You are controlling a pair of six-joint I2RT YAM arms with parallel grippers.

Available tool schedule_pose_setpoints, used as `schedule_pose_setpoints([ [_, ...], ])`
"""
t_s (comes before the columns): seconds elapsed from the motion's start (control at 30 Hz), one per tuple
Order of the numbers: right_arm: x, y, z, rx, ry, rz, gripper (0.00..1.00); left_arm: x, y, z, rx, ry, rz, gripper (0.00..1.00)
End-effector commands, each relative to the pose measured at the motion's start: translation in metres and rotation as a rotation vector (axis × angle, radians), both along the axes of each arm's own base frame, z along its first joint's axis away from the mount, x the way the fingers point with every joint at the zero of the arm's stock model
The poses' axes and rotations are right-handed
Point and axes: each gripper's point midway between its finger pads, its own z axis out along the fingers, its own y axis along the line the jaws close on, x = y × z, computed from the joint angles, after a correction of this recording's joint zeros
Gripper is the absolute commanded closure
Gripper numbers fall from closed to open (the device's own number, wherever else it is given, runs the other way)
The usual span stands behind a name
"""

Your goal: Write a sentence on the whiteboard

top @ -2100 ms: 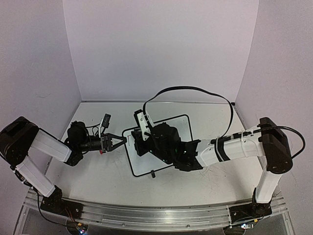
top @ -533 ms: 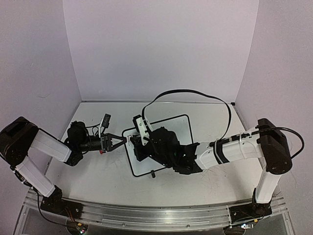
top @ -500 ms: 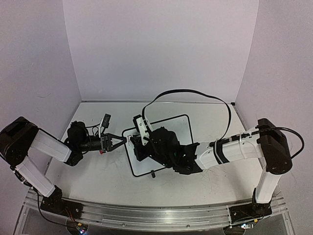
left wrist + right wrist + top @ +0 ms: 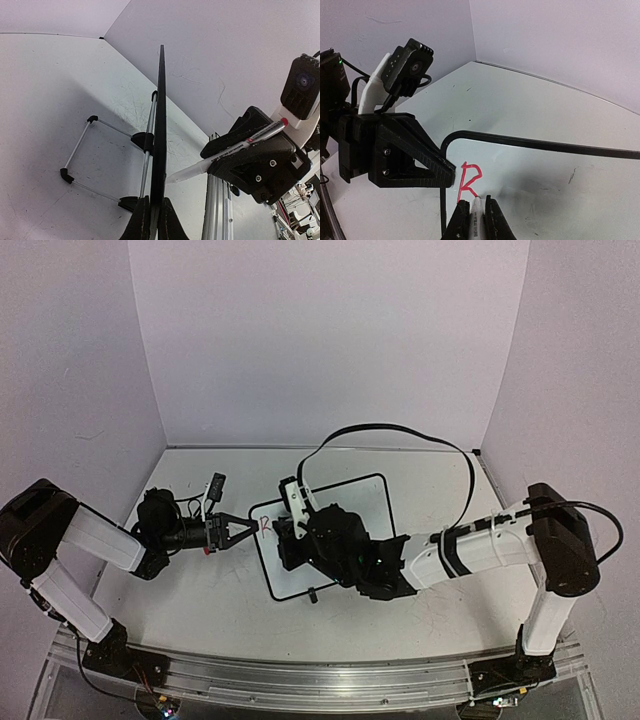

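whiteboard [image 4: 355,502]: white face, thin black frame. 
sentence [image 4: 469,181]: a single red letter R, thin stroke. 
marker [image 4: 235,149]: white barrel with small dark print, red end (the nib end looks pale grey in the right wrist view). 
left gripper [image 4: 152,220] and right gripper [image 4: 476,212]: both matte black. 
arms [image 4: 100,538]: white links, black joints. 
wrist camera [image 4: 410,62]: black body, white mount. 
cable [image 4: 400,426]: black. 
stand [image 4: 151,117]: silver rods, black feet. 
table [image 4: 200,590]: white, with faint grey scuffs and scribbles. 
walls [image 4: 330,340]: plain pale lilac. 
rail [image 4: 300,675]: bare silver metal.
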Motion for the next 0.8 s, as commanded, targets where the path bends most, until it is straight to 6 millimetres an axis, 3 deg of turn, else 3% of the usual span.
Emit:
schedule_pose_setpoints([
  [0.0, 0.009, -0.021, 0.000, -0.011, 0.005, -0.075, 1.00, -0.015, -0.002, 0.009, -0.023, 0.002, -0.066, 1.00],
  [0.2, 0.004, -0.020, -0.011, -0.013, 0.034, -0.060, 1.00, -0.015, -0.002, 0.009, -0.023, 0.003, -0.064, 1.00],
  [0.33, 0.005, -0.019, -0.008, -0.011, 0.026, -0.060, 1.00, -0.015, -0.002, 0.009, -0.023, 0.003, -0.066, 1.00],
  [0.47, 0.004, -0.013, 0.008, 0.012, 0.009, -0.043, 1.00, -0.015, -0.002, 0.008, -0.023, 0.004, -0.064, 1.00],
  [0.63, -0.010, -0.019, 0.053, 0.126, -0.034, 0.029, 1.00, -0.015, -0.002, 0.007, -0.020, 0.008, -0.062, 1.00],
  [0.77, -0.002, -0.017, 0.048, 0.106, -0.039, 0.021, 1.00, -0.014, -0.002, 0.007, -0.019, 0.008, -0.063, 1.00],
])
